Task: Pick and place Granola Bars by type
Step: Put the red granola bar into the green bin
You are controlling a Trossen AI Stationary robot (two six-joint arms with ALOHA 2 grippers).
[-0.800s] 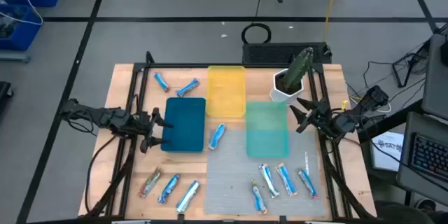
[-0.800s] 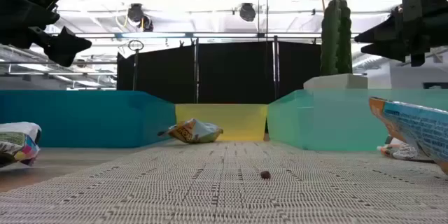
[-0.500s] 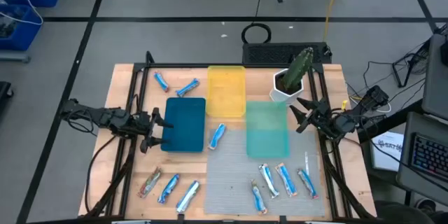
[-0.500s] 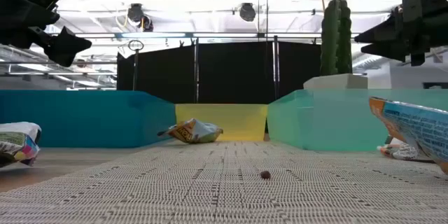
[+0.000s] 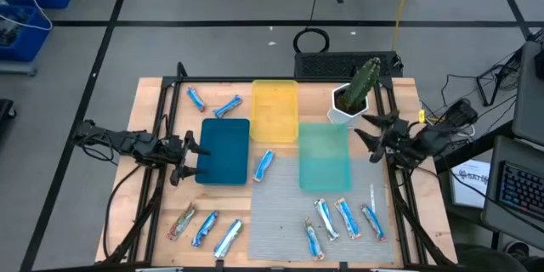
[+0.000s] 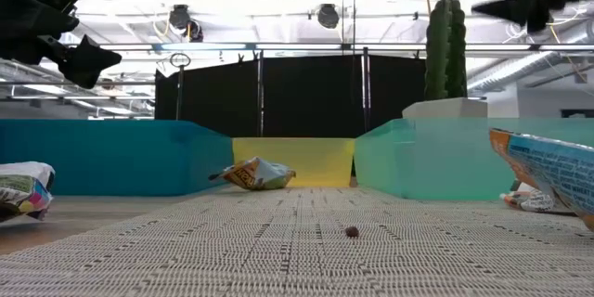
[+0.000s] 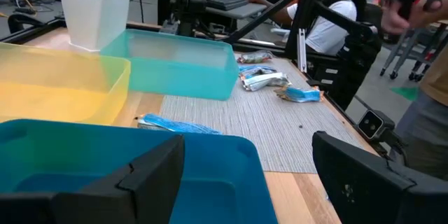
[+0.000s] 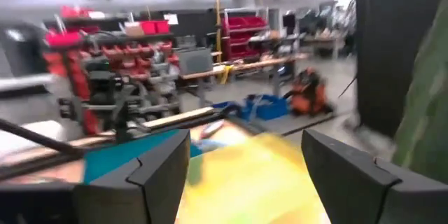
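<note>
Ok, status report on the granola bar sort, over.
Left gripper open, empty, beside blue tray. Right gripper open, empty, beside teal tray. Granola bars untouched on table. Nothing blocking.

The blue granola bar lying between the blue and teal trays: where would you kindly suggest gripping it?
Grip the blue granola bar across its narrow middle, coming straight down. It lies flat and slightly diagonal with trays close on both sides, so the fingers should straddle its long edges.

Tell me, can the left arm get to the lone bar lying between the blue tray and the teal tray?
Probably yes. The left gripper is open and empty beside the blue tray, and the bar lies alone past that tray's far edge. The arm would only have to pass over the tray.
</note>
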